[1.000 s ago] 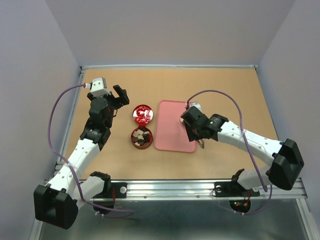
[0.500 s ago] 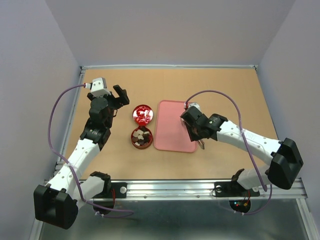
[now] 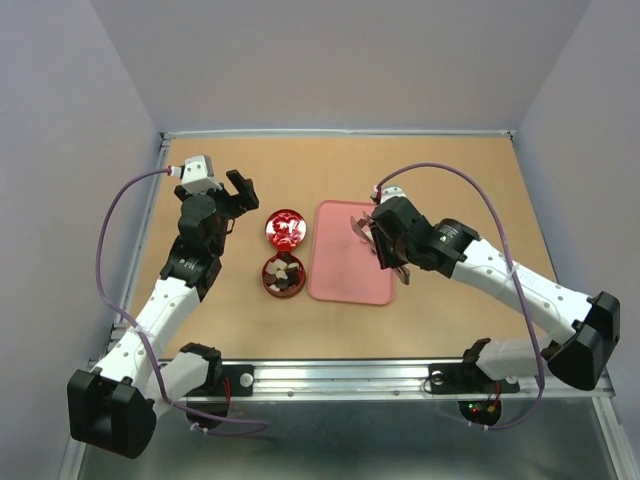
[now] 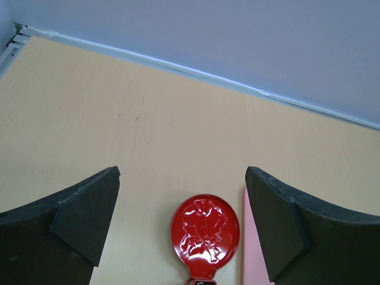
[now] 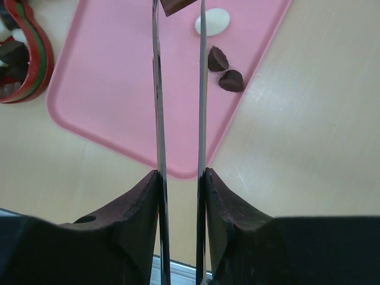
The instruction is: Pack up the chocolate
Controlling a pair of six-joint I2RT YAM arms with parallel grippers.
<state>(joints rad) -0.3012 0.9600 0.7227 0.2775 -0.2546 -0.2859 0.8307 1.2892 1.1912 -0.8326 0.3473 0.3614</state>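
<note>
1. The right tool [image 5: 178,7] is pinched shut on one brown piece of chocolate [image 5: 174,5]. It holds the piece up in the air over the pink tray [image 5: 113,89].
2. Three more sweets lie on the pink tray, close to its right edge. One is a white candy [image 5: 212,21]. The other two are dark candies [image 5: 231,80] that sit side by side.
3. The red tin [image 3: 283,275] sits on the tabletop [image 3: 450,180], just to the left of the tray. It has a little heap of brown and white chocolate inside.
4. The red lid [image 4: 205,231] lies flat right behind the tin, so the tin is open. I cannot tell if the lid and the tin touch.
5. The left tool [image 4: 182,175] has its two sides wide apart. It holds nothing and hangs over the tabletop, a bit to the left of the lid.
6. I think most of the packing is done, because so many sweets are in the tin already.
7. I think the brown piece in the right tool goes into the tin next, then the three on the tray.
8. The lid may need to go on last.
</note>
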